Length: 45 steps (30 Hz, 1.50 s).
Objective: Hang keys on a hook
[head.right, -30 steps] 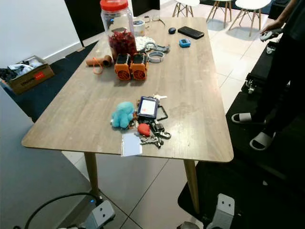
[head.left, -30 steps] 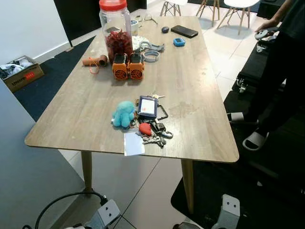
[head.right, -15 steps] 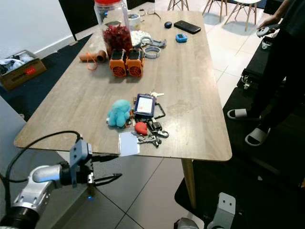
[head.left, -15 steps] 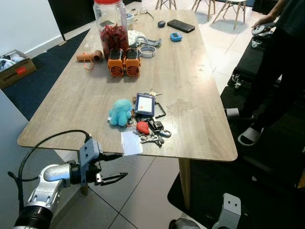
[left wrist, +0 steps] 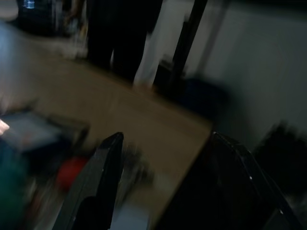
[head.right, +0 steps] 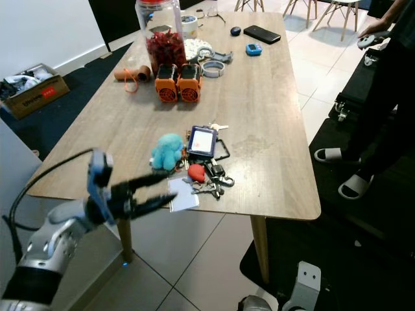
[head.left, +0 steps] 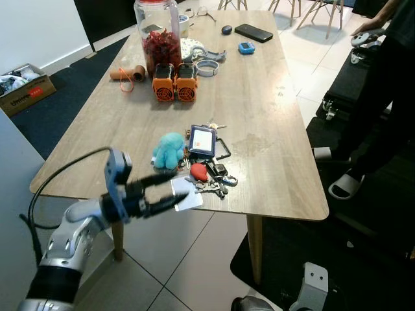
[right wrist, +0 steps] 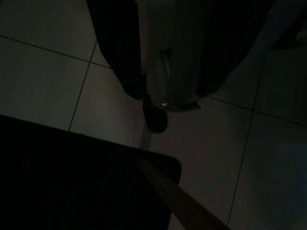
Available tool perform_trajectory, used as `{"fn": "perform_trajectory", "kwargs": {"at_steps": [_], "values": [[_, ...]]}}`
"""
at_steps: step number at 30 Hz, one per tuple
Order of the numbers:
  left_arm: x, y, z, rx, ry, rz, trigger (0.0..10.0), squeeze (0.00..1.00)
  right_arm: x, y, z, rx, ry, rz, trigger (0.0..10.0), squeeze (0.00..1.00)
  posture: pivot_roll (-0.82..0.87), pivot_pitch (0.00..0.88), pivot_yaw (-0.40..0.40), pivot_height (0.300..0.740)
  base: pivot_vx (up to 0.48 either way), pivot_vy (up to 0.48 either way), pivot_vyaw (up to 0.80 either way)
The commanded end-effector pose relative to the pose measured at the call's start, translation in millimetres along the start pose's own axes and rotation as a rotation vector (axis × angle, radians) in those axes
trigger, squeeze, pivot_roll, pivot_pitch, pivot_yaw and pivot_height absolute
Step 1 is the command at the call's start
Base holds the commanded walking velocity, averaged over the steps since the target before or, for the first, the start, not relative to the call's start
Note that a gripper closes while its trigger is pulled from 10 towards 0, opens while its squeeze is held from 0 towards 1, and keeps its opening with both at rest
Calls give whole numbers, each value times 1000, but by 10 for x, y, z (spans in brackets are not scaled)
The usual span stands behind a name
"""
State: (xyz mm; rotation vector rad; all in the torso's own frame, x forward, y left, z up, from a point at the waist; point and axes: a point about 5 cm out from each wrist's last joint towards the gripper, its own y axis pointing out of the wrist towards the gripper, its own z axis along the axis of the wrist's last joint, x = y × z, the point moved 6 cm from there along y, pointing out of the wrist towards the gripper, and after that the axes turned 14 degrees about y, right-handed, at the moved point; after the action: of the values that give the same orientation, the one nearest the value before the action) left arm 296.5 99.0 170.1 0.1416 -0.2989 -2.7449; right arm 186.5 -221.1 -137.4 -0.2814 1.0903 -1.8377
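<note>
A long light wooden table (head.left: 272, 110) crosses the frame. At its lower middle lie a bunch of keys (head.left: 211, 178), a turquoise plush toy (head.left: 169, 151) and a white card (head.left: 187, 194). A red-lidded jar (head.left: 156, 35) stands upper left.

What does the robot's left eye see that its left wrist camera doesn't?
The left eye view takes in the whole table from above: the big jar with a red lid, two orange gadgets, a phone, and the silver left arm. The left wrist view looks along the left hand and its two black fingers, spread open, close and blurry. Both show the red tag and teal fluffy toy by the keys.
</note>
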Motion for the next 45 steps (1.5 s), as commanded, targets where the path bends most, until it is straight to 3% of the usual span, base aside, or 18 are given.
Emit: {"fn": "perform_trajectory", "kwargs": {"at_steps": [1, 5, 6, 9, 12, 15, 19, 24, 30, 31, 32, 34, 41, 43, 44, 45], "values": [[-2, 32, 71, 43, -41, 7, 10000, 0, 30, -10, -47, -17, 13, -9, 10000, 0, 33, 77, 22, 740, 0, 0, 0], [1, 283, 223, 75, -43, -5, 10000, 0, 24, -9, -54, -22, 14, -6, 10000, 0, 36, 76, 19, 740, 0, 0, 0], [-30, 392, 203, 32, 1, 24, 10000, 0, 23, -9, -56, -24, 14, -6, 10000, 0, 38, 78, 18, 740, 0, 0, 0], [-112, 497, 139, -29, 57, 85, 10000, 0, 22, -9, -59, -26, 13, -6, 10000, 0, 38, 76, 17, 740, 0, 0, 0], [-485, 737, -121, -270, 243, 318, 10000, 0, 18, -8, -65, -29, 13, -6, 10000, 0, 36, 78, 21, 740, 0, 0, 0], [-725, 890, -141, -311, 336, 483, 10000, 0, 9, -5, -64, -28, 15, -7, 10000, 0, 33, 80, 27, 740, 0, 0, 0], [-799, 910, -165, -343, 360, 538, 10000, 39, 4, -4, -63, -27, 17, -7, 10000, 0, 30, 80, 33, 740, 0, 0, 0], [-964, 882, -270, -450, 395, 671, 10000, 90, 11, -10, -75, -24, 30, -12, 10000, 0, 22, 85, 46, 740, 0, 0, 0], [-1083, 740, -464, -549, 433, 759, 10000, 173, 32, -22, -109, -28, 35, -18, 10000, 0, 24, 89, 49, 740, 0, 0, 0], [-1105, 687, -493, -569, 442, 775, 10000, 525, 33, -23, -114, -29, 35, -18, 10000, 0, 24, 90, 48, 740, 0, 0, 0], [-1116, 652, -512, -578, 443, 784, 10000, 651, 31, -23, -116, -29, 36, -18, 10000, 0, 25, 90, 48, 740, 0, 0, 0], [-1123, 624, -532, -585, 441, 789, 10000, 690, 29, -23, -118, -30, 36, -19, 10000, 0, 25, 89, 48, 740, 0, 0, 0], [-1141, 500, -645, -633, 424, 811, 10000, 506, 8, -15, -109, -32, 32, -14, 10000, 0, 30, 85, 43, 740, 0, 0, 0], [-1151, 469, -680, -649, 425, 814, 10000, 286, -3, -11, -98, -30, 31, -11, 10000, 0, 31, 80, 42, 740, 0, 0, 0], [-1153, 451, -701, -658, 422, 814, 10000, 286, -9, -9, -92, -30, 30, -10, 10000, 0, 31, 80, 42, 740, 0, 0, 0], [-1155, 423, -740, -672, 406, 816, 10000, 200, -14, -6, -86, -28, 30, -9, 10000, 0, 31, 77, 42, 740, 0, 0, 0]]}}
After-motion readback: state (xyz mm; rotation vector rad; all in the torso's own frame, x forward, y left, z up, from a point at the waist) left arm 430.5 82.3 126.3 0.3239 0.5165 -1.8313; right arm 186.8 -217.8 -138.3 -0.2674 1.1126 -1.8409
